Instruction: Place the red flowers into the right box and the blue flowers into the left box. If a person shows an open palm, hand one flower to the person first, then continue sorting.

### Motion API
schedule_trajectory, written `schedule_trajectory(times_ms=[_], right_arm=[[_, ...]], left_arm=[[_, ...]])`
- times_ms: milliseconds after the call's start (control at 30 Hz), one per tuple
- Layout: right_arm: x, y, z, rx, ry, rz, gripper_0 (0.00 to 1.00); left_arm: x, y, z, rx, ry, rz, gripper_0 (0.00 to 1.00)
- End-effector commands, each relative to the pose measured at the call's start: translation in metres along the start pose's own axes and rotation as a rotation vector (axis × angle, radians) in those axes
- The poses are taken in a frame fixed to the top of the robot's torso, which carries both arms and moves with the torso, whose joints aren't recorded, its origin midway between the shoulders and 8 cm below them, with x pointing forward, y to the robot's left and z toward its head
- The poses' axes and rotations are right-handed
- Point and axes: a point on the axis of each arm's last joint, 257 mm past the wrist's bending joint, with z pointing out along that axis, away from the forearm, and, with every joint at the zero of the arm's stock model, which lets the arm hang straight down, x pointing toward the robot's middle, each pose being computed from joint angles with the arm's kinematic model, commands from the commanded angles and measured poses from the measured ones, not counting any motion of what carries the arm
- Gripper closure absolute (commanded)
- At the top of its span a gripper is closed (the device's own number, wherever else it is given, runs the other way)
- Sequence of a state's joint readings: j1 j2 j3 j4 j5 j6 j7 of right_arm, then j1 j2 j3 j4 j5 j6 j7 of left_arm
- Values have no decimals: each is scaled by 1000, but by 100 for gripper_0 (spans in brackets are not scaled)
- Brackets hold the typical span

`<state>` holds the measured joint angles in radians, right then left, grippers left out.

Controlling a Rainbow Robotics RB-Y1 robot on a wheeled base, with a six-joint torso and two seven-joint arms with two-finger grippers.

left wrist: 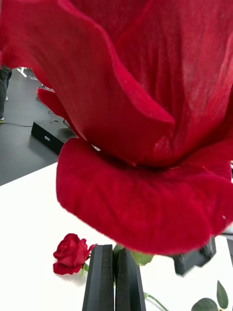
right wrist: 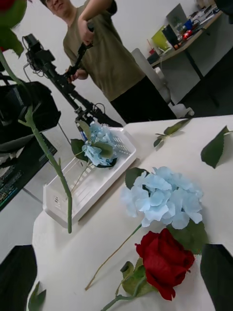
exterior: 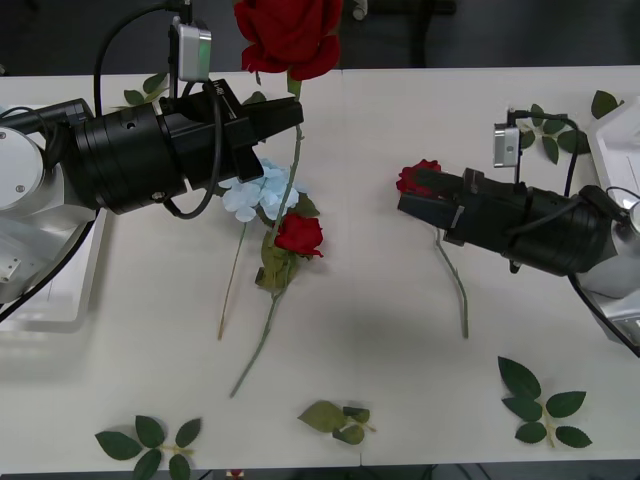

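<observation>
Left end effector (exterior: 290, 117) pinches red rose (exterior: 289, 35) stem (upright, apparently), head topmost.

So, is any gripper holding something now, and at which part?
The left gripper is shut on a red rose, pinching its green stem just below the head. The right gripper holds nothing; it is open above the table beside another rose.

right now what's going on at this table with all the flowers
The left claw is shut on the stem of a red rose, held up above the table. The right claw hovers open near a second red rose and a blue hydrangea lying on the table. A third rose lies under the right arm. One blue flower already sits in the left box.
</observation>
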<state>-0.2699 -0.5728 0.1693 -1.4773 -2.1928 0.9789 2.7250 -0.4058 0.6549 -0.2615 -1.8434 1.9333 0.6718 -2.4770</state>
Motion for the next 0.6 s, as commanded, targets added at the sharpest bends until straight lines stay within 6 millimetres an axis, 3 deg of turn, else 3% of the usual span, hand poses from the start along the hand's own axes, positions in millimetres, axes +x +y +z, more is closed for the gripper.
schedule_trajectory(times_ms=[33,267,600], right_arm=[[13,16,17,-26,16,46,0],[20,36,60,-69,-4,62,0],[-13,68,121,-125,-112,45,0]], left_arm=[[-2,-15,6,25,-25,71,100],[-1,-16,9,25,-30,67,100],[11,-23,30,40,-26,51,100]])
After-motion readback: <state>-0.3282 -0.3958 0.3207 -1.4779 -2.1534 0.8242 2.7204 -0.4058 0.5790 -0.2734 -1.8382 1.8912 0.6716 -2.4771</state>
